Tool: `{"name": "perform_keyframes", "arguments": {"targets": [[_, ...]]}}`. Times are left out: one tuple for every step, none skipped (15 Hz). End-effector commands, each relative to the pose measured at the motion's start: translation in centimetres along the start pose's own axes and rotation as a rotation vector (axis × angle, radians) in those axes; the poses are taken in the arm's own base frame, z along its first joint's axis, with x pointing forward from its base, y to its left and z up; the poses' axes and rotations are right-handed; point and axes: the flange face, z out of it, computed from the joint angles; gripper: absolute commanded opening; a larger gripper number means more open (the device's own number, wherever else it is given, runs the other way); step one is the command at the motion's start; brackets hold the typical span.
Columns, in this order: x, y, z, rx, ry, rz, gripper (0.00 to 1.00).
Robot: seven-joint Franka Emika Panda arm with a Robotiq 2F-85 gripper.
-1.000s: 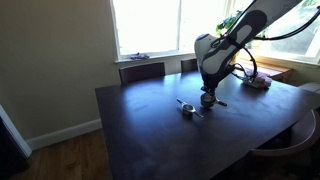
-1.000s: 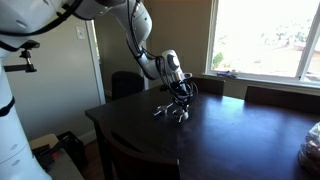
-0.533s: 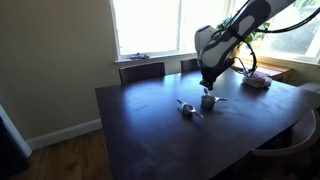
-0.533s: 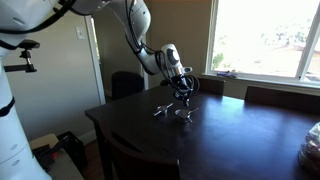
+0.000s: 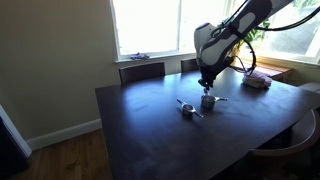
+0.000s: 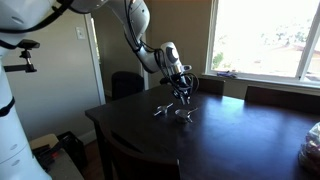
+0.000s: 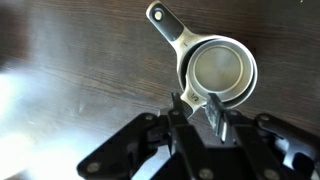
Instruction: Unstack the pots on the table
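Note:
Two small grey metal pots [image 7: 220, 70] sit nested on the dark brown table [image 7: 60, 60] in the wrist view. One thin handle points away, and the other runs back between my fingertips. My gripper [image 7: 197, 108] flanks that handle closely, and whether it still pinches it is not clear. In both exterior views the gripper [image 5: 207, 88] [image 6: 184, 97] hangs just over this stack [image 5: 208, 101] [image 6: 181, 113]. A separate pot [image 5: 186, 108] [image 6: 160, 109] lies close beside it on the table [image 5: 150, 140].
Chairs [image 5: 142, 70] stand along the far side of the table under the window, and another chair back [image 5: 290, 150] is at the near corner. A pinkish folded item [image 5: 258, 82] lies near the table's far end.
The gripper rose a little from the tabletop between one second and half a second ago. It has held nearly still since. The separate pot has not moved.

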Motion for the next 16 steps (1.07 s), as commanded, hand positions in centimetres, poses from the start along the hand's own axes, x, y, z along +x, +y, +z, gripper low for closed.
{"name": "perform_keyframes", "arguments": {"targets": [[-0.4, 0.2, 0.6, -0.017, -0.028, -0.001, 0.62], [-0.3, 0.1, 1.0, -0.019, -0.026, -0.002, 0.67], [-0.3, 0.0, 1.5, -0.022, -0.027, -0.003, 0.74], [-0.2, 0.0, 1.9, -0.024, -0.028, 0.000, 0.77], [0.0, 0.0, 2.3, -0.020, -0.029, 0.027, 0.87], [0.1, 0.1, 2.5, -0.017, -0.029, 0.043, 0.89], [0.3, 0.5, 2.4, 0.003, -0.026, 0.090, 0.89], [0.6, 0.7, 2.4, 0.018, -0.029, 0.122, 0.90], [1.0, 1.0, 2.4, 0.043, -0.031, 0.173, 0.90], [1.3, 1.3, 2.3, 0.063, -0.035, 0.223, 0.82], [1.6, 1.8, 2.3, 0.089, -0.039, 0.274, 0.78], [1.9, 2.2, 2.2, 0.107, -0.037, 0.322, 0.74], [2.2, 2.6, 2.5, 0.123, -0.039, 0.373, 0.75], [2.5, 2.9, 2.6, 0.132, -0.036, 0.410, 0.77], [2.7, 3.2, 3.2, 0.136, -0.035, 0.451, 0.77], [2.9, 3.4, 3.4, 0.141, -0.032, 0.481, 0.80]]}}
